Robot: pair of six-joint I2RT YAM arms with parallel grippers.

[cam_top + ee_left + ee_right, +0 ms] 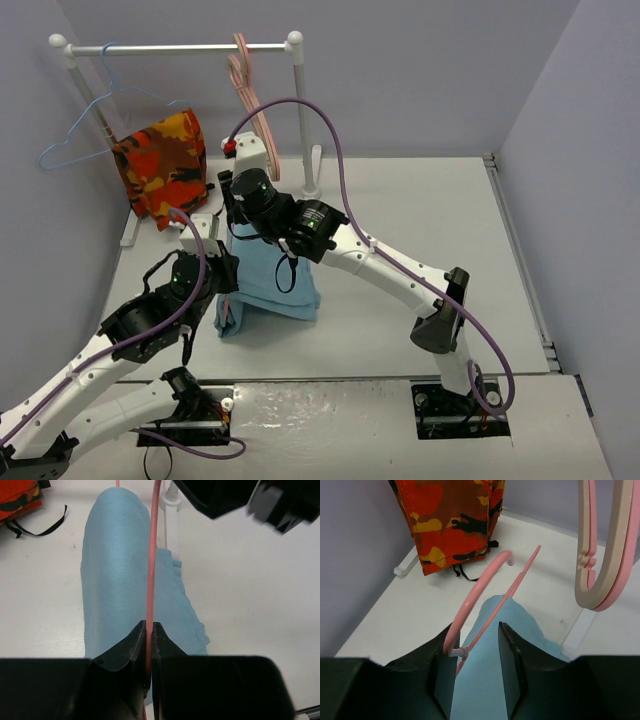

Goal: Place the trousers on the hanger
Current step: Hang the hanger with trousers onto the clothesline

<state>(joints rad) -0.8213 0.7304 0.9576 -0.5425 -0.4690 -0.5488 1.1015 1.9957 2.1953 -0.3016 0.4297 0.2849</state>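
Left gripper (150, 632) jaws pinched on hanger (151, 570) wire, trousers (115, 570) draped over it. Right gripper (476, 632) jaws parted around its hook.

Camo cloth (160, 165) left; blue hanger (72, 131), pink-beige hangers (243, 75) on rack (180, 47).

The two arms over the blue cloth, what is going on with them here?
The arms are putting the light blue trousers on the thin salmon-pink hanger. The trousers already drape over its wire. The left gripper has its fingers shut on that wire and holds the hanger. The right gripper has its fingers apart on either side of the hanger just below the hook, not pinching it.
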